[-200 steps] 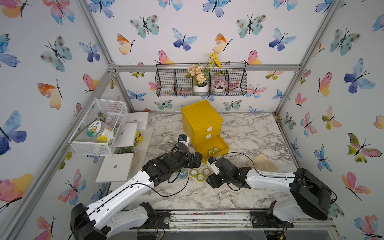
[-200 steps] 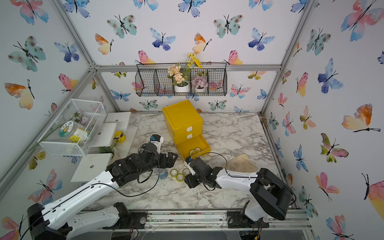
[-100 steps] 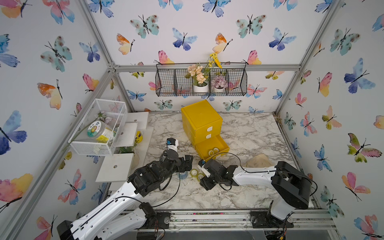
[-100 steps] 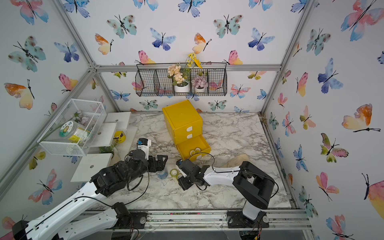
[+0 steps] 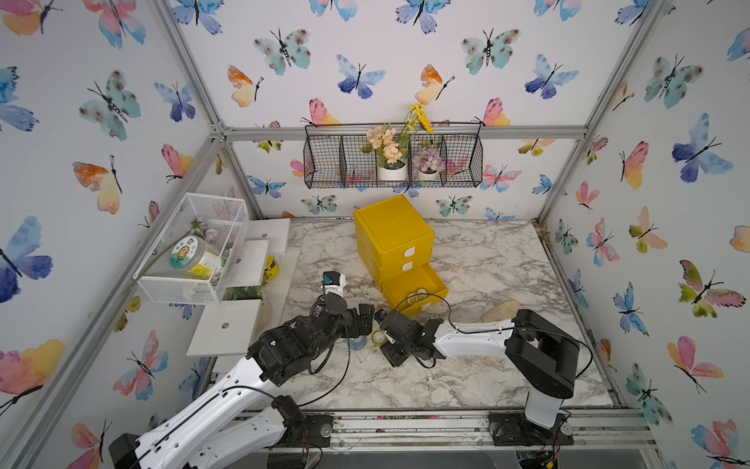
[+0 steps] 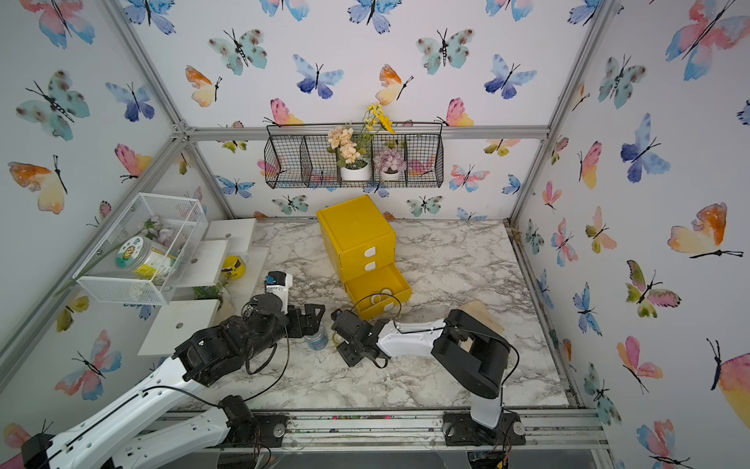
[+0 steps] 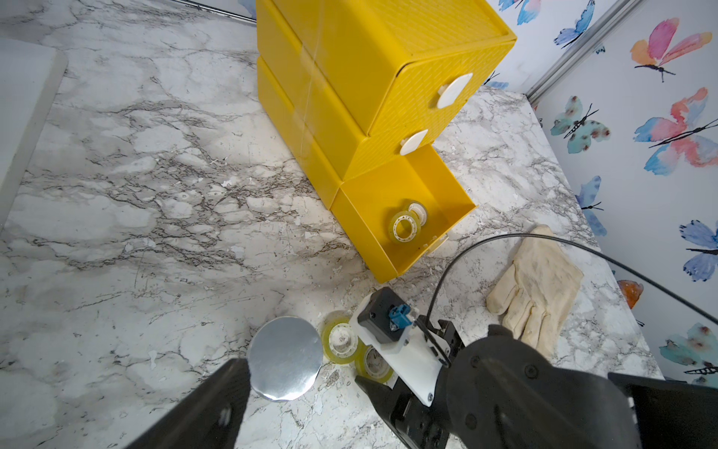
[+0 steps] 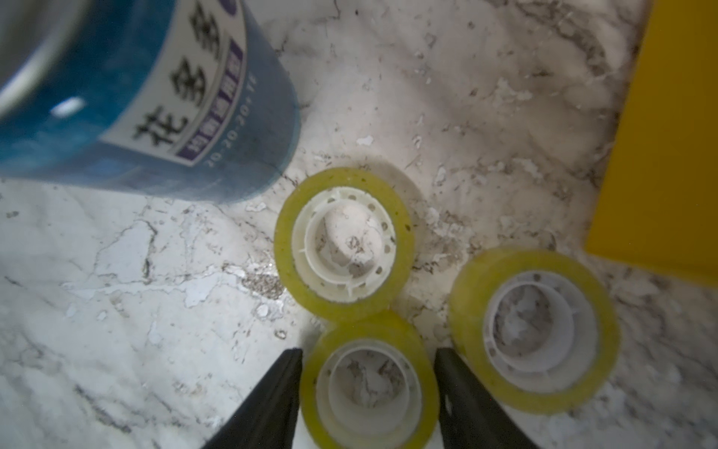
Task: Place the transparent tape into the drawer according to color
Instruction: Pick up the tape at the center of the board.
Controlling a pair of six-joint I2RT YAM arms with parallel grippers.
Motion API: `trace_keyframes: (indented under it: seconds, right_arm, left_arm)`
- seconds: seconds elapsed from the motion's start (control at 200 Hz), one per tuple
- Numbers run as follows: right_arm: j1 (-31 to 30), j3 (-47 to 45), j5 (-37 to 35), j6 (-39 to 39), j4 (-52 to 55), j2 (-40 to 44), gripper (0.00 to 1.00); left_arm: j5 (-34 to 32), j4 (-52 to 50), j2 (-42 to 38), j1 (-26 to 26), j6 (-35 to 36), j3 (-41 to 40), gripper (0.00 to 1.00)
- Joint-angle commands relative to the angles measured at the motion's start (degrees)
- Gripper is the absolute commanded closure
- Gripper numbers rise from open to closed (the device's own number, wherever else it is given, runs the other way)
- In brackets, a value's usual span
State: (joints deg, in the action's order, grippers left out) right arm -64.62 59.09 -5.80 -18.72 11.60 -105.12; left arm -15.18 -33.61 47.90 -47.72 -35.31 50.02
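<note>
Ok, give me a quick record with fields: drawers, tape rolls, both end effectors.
cabinet: top and middle drawers shut, bottom drawer pulled open
inside bottom drawer: two tape rolls
table: three yellow-green rolls beside blue jar; glove near the right arm
right end effector: fingers either side of one roll; grip not confirmed
left end effector: open, next to the jar

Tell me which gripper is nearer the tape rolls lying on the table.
Right. The right gripper straddles one roll; the left gripper hangs open beside them, by the blue jar.
</note>
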Motion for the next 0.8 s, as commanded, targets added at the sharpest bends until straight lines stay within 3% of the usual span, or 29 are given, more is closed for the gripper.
trace_keyframes:
  seconds: [0.0, 0.205, 0.36, 0.571, 0.796]
  right_arm:
    - [-0.58, -0.04, -1.64, 0.26, 3.97, -1.45, 0.45]
    - [-0.67, -2.98, 3.86, 0.88, 0.96, 3.68, 0.57]
    - [-0.61, -3.92, 7.29, 1.58, -0.05, 9.28, 0.59]
    - [1.92, -3.05, 2.21, 2.7, 3.36, 16.53, 0.6]
    - [11.95, -0.85, -0.98, 2.99, 1.36, 21.18, 0.6]
  left_arm:
    - [-1.79, -0.23, -0.7, 0.01, -0.37, -0.63, 0.04]
    - [-1.84, -0.14, -0.27, 0.08, -0.18, -0.76, 0.04]
    - [-2.14, -0.06, 0.0, 0.01, -0.43, -1.18, 0.04]
    - [-2.84, -0.1, -0.3, 0.03, -0.78, -2.01, 0.04]
    - [-2.07, 1.13, -0.09, 0.15, -1.58, -4.0, 0.04]
